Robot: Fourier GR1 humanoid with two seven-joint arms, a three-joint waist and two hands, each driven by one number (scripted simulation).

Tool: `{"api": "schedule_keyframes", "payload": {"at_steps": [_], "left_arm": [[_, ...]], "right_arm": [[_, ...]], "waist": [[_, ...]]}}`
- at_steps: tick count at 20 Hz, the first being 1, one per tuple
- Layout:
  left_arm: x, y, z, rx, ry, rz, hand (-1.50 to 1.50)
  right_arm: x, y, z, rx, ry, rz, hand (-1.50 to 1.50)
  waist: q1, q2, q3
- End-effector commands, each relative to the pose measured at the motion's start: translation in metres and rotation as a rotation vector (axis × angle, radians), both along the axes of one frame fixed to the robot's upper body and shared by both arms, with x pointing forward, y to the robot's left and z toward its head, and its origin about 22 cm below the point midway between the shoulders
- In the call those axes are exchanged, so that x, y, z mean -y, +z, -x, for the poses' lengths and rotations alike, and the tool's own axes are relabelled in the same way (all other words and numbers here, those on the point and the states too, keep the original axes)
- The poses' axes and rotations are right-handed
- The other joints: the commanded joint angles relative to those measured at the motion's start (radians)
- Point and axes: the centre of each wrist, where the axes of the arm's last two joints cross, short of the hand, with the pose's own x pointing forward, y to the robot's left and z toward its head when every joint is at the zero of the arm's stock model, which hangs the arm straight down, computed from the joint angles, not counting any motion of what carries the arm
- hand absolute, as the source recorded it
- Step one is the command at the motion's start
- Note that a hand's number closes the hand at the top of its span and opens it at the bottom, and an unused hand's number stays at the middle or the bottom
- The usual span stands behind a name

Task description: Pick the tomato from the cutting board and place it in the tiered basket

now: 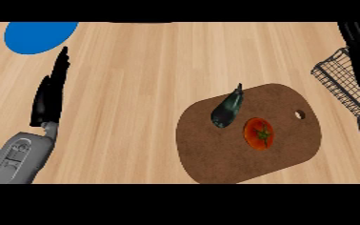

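The tomato (259, 133) is recorded on the cutting board (211, 157), just beside an eggplant (227, 108), and is judged smooth, soft and bruisable, best taken around its sides; the left hand (48, 100) is seen straight-fingered, empty, at left.

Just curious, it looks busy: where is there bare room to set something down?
The widest bare stretch of light wooden counter lies between the black left hand and the brown oval cutting board, below the blue round plate. A narrower strip separates board and black wire basket. The board is crowded: dark eggplant beside red tomato.
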Motion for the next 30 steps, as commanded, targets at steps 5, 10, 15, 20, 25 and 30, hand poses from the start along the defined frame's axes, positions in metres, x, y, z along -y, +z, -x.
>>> {"api": "schedule_keyframes", "payload": {"at_steps": [5, 10, 15, 20, 25, 30], "left_arm": [[0.030, -0.081, 0.065, -0.210, 0.043, 0.221, 0.00], [0.038, -0.092, 0.078, -0.266, 0.010, 0.333, 0.00], [0.036, -0.087, 0.087, -0.264, 0.007, 0.327, 0.00], [0.043, -0.102, 0.098, -0.268, 0.019, 0.330, 0.00], [0.028, -0.097, 0.094, -0.263, 0.032, 0.316, 0.00], [0.041, -0.093, 0.094, -0.267, 0.020, 0.328, 0.00]], "right_arm": [[0.038, -0.016, 0.014, 0.242, 0.123, -0.073, 1.50], [0.073, -0.111, 0.036, -0.034, -0.415, -0.405, -1.50], [0.084, -0.120, 0.075, 0.120, -0.237, -0.417, -1.50], [0.083, -0.096, 0.098, -0.091, -0.098, -0.097, -1.50], [0.088, -0.065, 0.122, -0.231, 0.023, 0.273, -1.50], [0.056, -0.038, 0.136, -0.264, -0.062, 0.551, -1.50]], "waist": [[-0.015, -0.069, -0.007], [-0.031, -0.067, -0.006], [-0.029, -0.070, -0.009], [-0.039, -0.072, -0.012], [-0.051, -0.073, -0.013], [-0.043, -0.073, -0.013]]}}
